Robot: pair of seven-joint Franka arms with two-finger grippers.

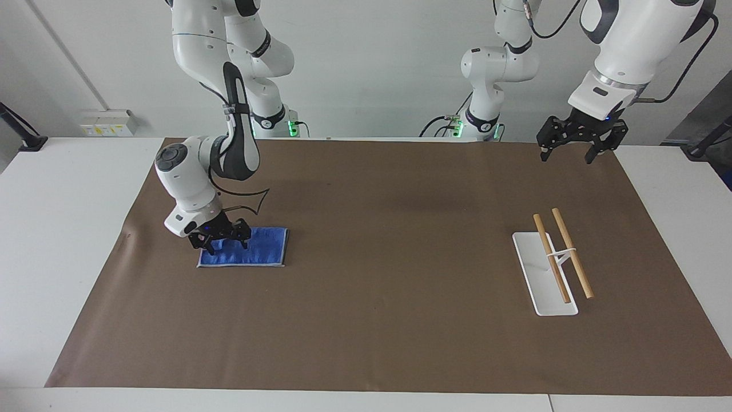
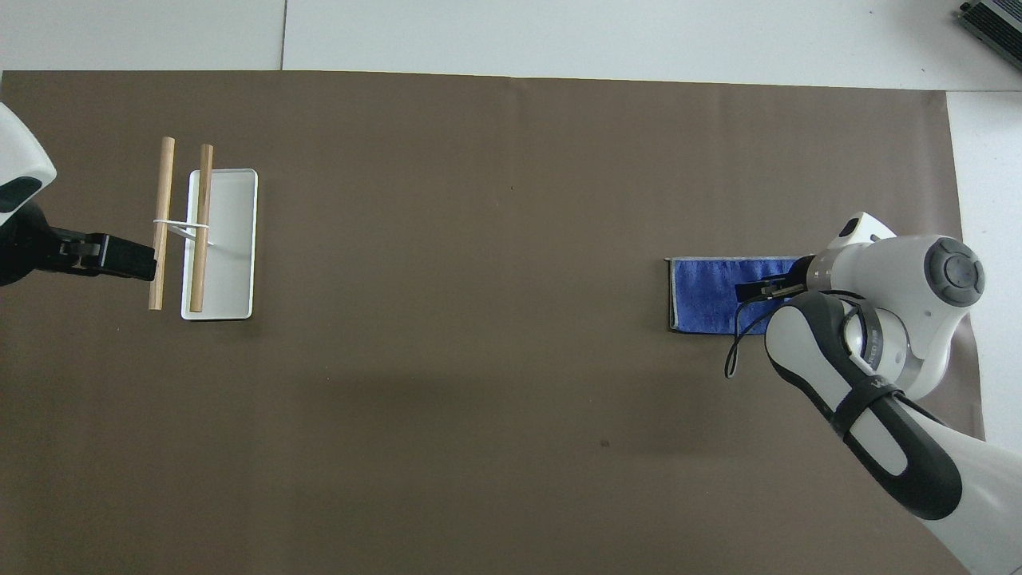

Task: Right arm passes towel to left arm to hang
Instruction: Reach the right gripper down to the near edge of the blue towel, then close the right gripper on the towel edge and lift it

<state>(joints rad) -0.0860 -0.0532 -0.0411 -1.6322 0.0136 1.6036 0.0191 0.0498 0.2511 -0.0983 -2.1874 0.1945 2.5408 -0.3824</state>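
right hand point(image 1: 221, 241) spread wide, low over towel point(image 1: 260, 246); left hand point(image 1: 575, 149) spread wide, raised, waiting.

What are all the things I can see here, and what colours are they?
towel: one, blue, flat on the paper toward the right arm's end of the table.
rack: one, white base with two wooden bars, on the paper toward the left arm's end.
paper sheet: one, brown, covering the middle of the table.
table: one, white, under everything.
right arm: one, white with dark bands, bent down low.
right pincer: one, black, open, down at the end of the towel.
left arm: one, white, waiting.
left pincer: one, black, open, raised over the paper near the rack.
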